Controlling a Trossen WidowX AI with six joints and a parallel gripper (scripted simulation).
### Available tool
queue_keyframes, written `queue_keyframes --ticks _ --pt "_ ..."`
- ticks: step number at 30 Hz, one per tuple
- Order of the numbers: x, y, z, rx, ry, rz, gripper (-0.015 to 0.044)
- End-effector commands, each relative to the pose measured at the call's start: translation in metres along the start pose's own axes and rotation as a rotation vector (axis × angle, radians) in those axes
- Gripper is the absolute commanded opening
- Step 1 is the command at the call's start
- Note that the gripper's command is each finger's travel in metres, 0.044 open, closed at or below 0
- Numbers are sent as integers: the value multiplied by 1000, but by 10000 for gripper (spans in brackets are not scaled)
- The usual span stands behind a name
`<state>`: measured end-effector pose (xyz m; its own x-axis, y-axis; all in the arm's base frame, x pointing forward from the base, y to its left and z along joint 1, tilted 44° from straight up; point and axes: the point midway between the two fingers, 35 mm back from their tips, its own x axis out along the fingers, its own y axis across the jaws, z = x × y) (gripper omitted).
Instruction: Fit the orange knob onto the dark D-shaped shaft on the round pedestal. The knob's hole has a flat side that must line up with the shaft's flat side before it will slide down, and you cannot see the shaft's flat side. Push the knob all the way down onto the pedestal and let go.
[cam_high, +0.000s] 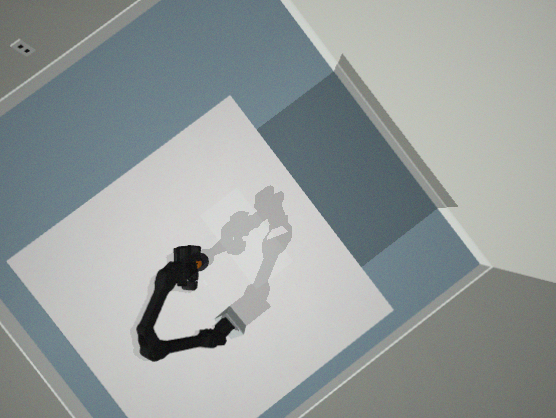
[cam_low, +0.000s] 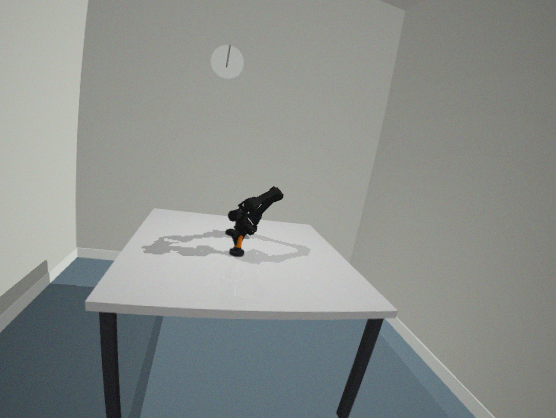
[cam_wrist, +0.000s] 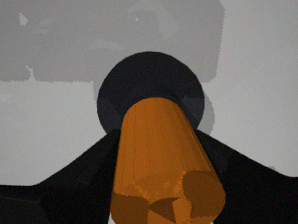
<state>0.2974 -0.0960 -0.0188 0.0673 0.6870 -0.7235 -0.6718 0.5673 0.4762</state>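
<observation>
1. Gripper (cam_wrist: 162, 183) pinches the orange knob (cam_wrist: 161, 163), dark fingers clamped on both its sides.
2. Knob stands over the round pedestal (cam_wrist: 127, 83), its far end at the pedestal's middle; shaft hidden behind it.
3. From the exterior view, knob (cam_low: 240, 242) tilts slightly above pedestal (cam_low: 236, 252) on the white table (cam_low: 200, 295).
4. Arm (cam_high: 150, 320) bends over the table, its shadow beside it.

White square table (cam_low: 165, 295), dark legs, on blue floor (cam_low: 240, 370). On top: my arm's base (cam_high: 235, 320) near one edge, dark round pedestal (cam_low: 236, 252) toward middle. Arm shadow across surface.
</observation>
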Motion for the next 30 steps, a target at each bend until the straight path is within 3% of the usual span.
queue_keyframes --ticks 1,14,30 --pt "4 0 0 6 -5 1 0" --pt "5 0 0 -1 0 -1 0" --pt "5 0 0 -1 0 -1 420"
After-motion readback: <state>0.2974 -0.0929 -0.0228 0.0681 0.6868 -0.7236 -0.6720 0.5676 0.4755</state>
